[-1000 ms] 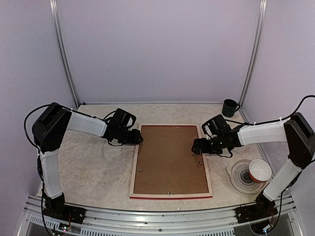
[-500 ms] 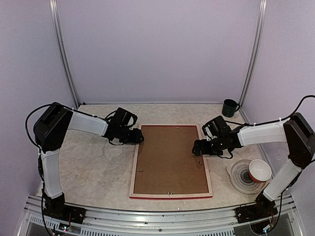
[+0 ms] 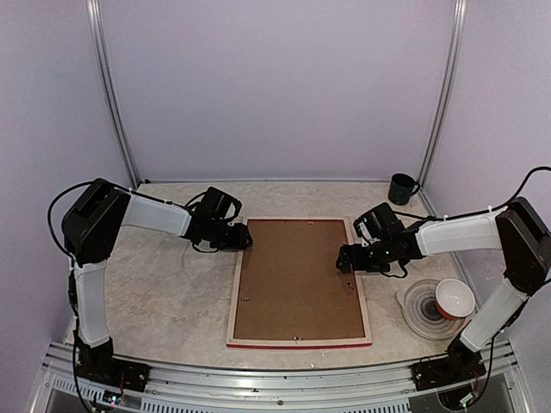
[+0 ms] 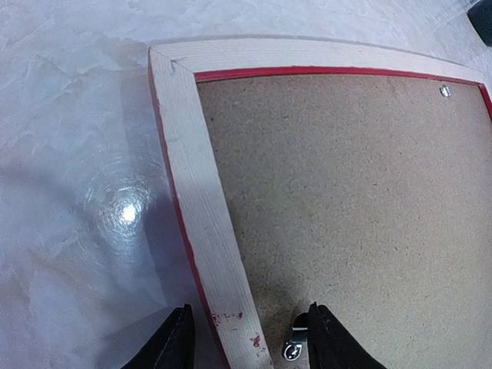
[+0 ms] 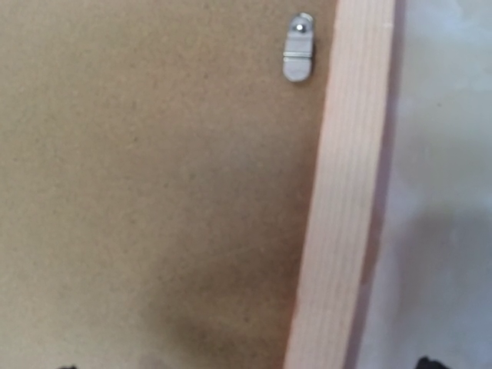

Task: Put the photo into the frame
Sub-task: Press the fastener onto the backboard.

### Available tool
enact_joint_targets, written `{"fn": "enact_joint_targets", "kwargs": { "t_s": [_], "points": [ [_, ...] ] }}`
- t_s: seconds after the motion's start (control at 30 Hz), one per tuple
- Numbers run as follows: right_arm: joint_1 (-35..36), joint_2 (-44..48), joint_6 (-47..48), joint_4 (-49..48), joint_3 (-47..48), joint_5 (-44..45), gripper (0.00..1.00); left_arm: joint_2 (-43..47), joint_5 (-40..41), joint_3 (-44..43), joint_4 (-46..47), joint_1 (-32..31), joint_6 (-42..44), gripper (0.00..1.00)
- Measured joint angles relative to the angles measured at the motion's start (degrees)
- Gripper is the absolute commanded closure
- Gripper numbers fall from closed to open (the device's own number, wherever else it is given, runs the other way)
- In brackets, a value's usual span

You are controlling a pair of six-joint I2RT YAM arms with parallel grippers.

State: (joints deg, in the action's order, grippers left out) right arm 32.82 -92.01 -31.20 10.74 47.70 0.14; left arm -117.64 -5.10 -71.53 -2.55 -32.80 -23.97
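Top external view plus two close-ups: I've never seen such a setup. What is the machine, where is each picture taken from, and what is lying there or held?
Two robot arms are bolted at the near edge of the table. The wide picture looks down from above and behind them; each close-up comes from a camera on one wrist. On it the frame lies face down, pale wood rim up, with a brown backing board in it and small metal clips at its edges. The left gripper is open astride the left rail; the right gripper is open over the right rail. Neither holds anything. A dark mug stands far right; a red-and-white bowl rests on a ringed dish near right. No photo shows in any view.
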Motion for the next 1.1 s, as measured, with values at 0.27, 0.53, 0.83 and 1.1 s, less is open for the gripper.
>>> {"fn": "enact_joint_targets", "kwargs": {
  "t_s": [0.27,0.53,0.83,1.1],
  "points": [
    [0.0,-0.2,0.0,-0.3,0.0,0.0,0.05,-1.7,2.2,-3.5,-3.1,-0.3,0.4,0.53],
    [0.0,-0.4,0.0,-0.4,0.0,0.0,0.05,-1.7,3.0,-3.7,-3.6,-0.5,0.4,0.48],
    [0.0,-0.4,0.0,-0.4,0.0,0.0,0.05,-1.4,3.0,-3.6,-3.4,-0.6,0.4,0.46],
    [0.0,-0.4,0.0,-0.5,0.0,0.0,0.05,0.3,4.0,-2.0,-4.0,-0.6,0.2,0.47]
  ]
}}
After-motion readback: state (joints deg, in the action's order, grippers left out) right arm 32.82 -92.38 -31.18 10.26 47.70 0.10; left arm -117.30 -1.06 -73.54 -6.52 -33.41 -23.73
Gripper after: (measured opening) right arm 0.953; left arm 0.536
